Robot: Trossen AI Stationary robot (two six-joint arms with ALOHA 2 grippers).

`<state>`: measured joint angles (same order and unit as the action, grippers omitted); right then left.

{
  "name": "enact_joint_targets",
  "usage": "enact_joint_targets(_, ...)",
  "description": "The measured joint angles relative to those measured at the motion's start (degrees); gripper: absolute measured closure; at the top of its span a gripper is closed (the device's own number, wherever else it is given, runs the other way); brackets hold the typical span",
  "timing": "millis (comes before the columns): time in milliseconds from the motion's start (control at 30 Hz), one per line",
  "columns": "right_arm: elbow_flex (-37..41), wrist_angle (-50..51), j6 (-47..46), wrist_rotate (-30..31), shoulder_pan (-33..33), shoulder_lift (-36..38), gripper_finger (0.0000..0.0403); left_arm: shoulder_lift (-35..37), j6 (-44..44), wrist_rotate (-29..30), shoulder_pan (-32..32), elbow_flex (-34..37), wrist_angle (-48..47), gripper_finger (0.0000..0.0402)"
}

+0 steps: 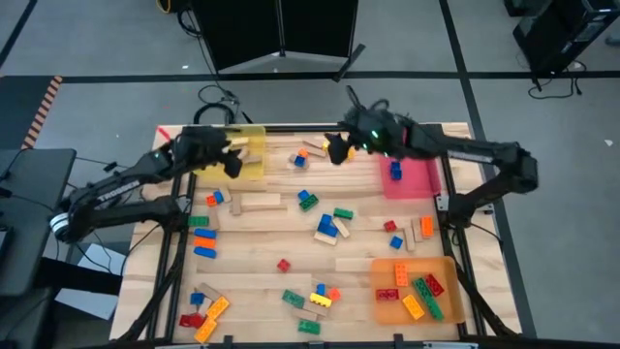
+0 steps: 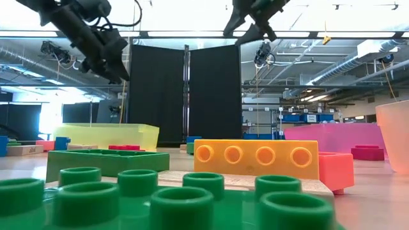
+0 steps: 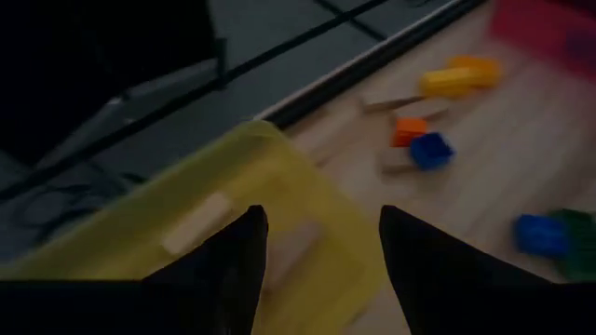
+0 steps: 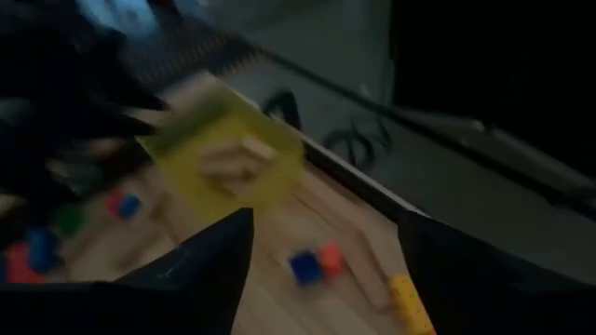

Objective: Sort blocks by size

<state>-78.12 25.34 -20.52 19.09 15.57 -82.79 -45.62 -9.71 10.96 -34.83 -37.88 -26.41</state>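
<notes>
Studded bricks and tan wooden blocks lie scattered flat on the wooden table. My left gripper hovers open above the yellow tray at the far left, where tan wooden blocks lie. My right gripper hangs open in the air over the table's far middle, with nothing between its fingers. In the low view both are well above the table, the left gripper and the right gripper. A blue brick lies in the pink tray.
An orange tray with several bricks stands at the near right. Small bricks lie below my right gripper at the far edge. Close to the low camera lie green bricks and an orange brick.
</notes>
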Motion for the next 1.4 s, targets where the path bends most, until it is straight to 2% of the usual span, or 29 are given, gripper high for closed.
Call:
enact_joint_targets(167,-14.1,15.3,1.3,-4.3,5.5,-11.0,0.0091,1.6,-3.5,-1.6,2.5,3.3,2.6,0.0186)
enact_joint_targets(300,-24.2,27.1,1.2,-4.4,9.0,-20.7,0.0077,1.4,-3.8,-2.1,3.8,3.4,2.8,0.0186)
enact_joint_targets(533,-36.6,43.7,1.2,-7.4,13.8,-35.4,0.0089,1.7,-3.9,-2.3,6.1,3.4,3.5,0.0186)
enact_joint_targets(767,-38.3,52.1,0.8,-10.4,17.9,-43.8,0.0122,1.7,-3.9,-2.3,6.9,3.4,3.5,0.0186)
enact_joint_targets(900,-38.3,53.7,0.8,-12.0,19.4,-46.9,0.0132,1.7,-3.9,-2.3,6.9,3.4,3.5,0.0186)
enact_joint_targets(1400,-38.3,52.8,1.8,-15.1,20.8,-56.3,0.0115,1.7,-4.1,-2.3,6.9,3.4,4.0,0.0186)
